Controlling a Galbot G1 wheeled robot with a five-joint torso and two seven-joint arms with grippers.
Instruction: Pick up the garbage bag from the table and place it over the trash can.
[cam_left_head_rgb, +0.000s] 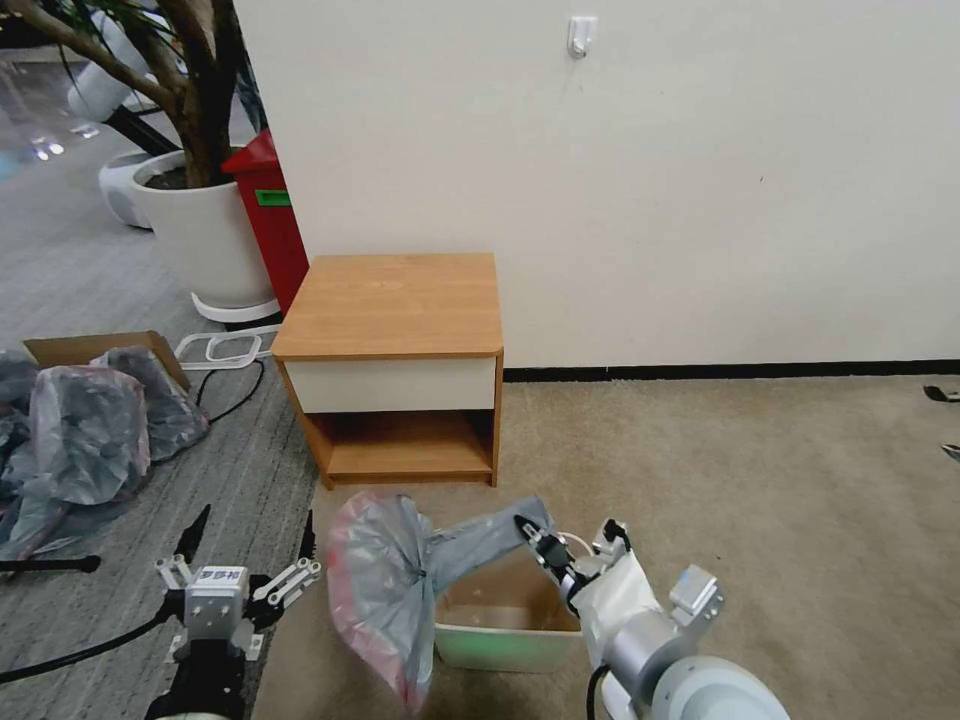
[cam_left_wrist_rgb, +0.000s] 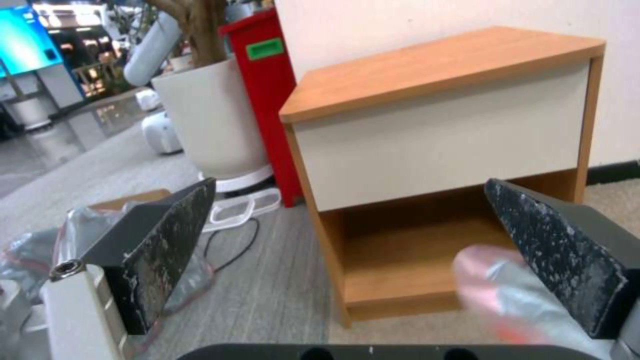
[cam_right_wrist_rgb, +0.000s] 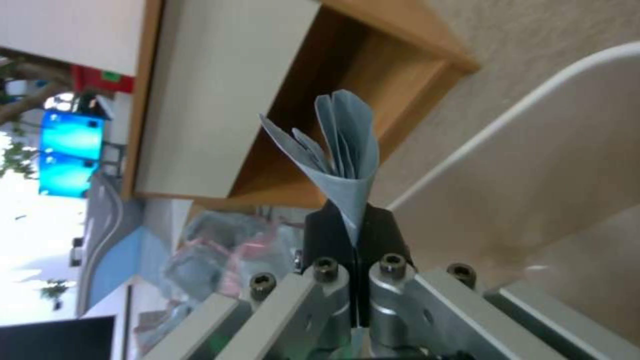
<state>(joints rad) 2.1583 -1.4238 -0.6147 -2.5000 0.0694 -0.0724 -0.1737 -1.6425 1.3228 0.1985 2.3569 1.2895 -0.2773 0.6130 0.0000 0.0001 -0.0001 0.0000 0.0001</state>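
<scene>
Beige carpet (cam_left_head_rgb: 760, 480) runs up to a cream wall (cam_left_head_rgb: 700, 180), with grey floor (cam_left_head_rgb: 80, 270) off to the left. Your nightstand (cam_left_head_rgb: 395, 365) sits against that wall at centre, its orange-brown tabletop (cam_left_head_rgb: 395, 300) bare, white drawer front below it and an open lower shelf under that. Behind it on the left stands a red bin (cam_left_head_rgb: 270, 215), and next to that a white planter (cam_left_head_rgb: 205, 230) with a tree trunk. On the near left floor lies a heap of grey bags (cam_left_head_rgb: 85, 440) beside a cardboard box (cam_left_head_rgb: 95, 348). Your right pincer (cam_left_head_rgb: 530, 535) is near centre, just above the far rim of the trash can (cam_left_head_rgb: 505, 625), clamped tight on a bunched corner of the garbage bag (cam_left_head_rgb: 385, 590); the right wrist view shows the grey film (cam_right_wrist_rgb: 343, 145) pinched between closed fingers (cam_right_wrist_rgb: 383, 232). From that grip the bag stretches left, then balloons out and hangs down over the can's left side, pink rim showing, lower edge close to the carpet. The can stands on the carpet in front of the nightstand. Your left pincer (cam_left_head_rgb: 250, 548) hangs low at the near left, spread wide, holding nothing, just left of the hanging bag.
</scene>
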